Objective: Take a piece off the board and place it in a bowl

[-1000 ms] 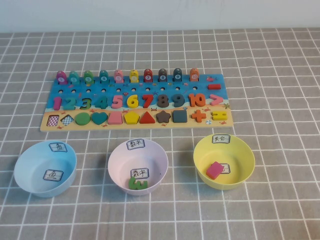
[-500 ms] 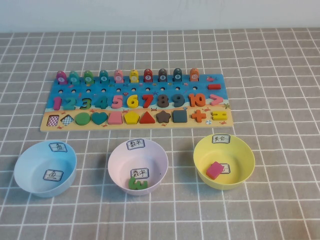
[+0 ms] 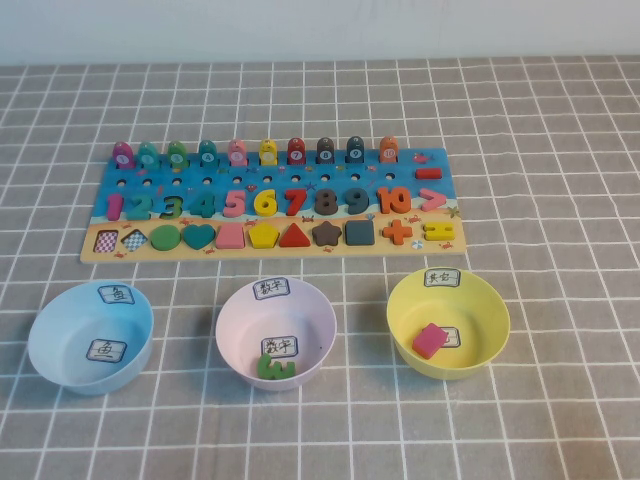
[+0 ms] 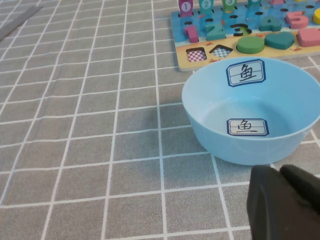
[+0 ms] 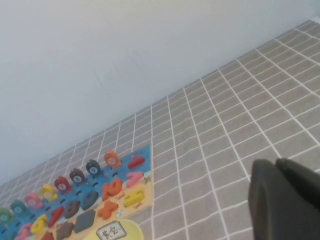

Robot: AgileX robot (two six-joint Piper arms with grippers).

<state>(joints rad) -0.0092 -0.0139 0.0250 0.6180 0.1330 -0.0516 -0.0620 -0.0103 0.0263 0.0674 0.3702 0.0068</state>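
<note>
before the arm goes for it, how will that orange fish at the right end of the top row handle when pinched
The orange fish looks like rigid painted wood, so it likely won't flex. It stands upright on the board, so a sideways nudge might tip it. Its small glossy body could slip.

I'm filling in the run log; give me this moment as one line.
piece: on board | bowl: empty | left gripper: beside bowl | right gripper: shut, raised right of board

board [image 3: 270, 205] behind bowls | bowl [image 3: 90, 337] leftmost | piece [image 3: 389, 149] on board's back row, right end
</note>
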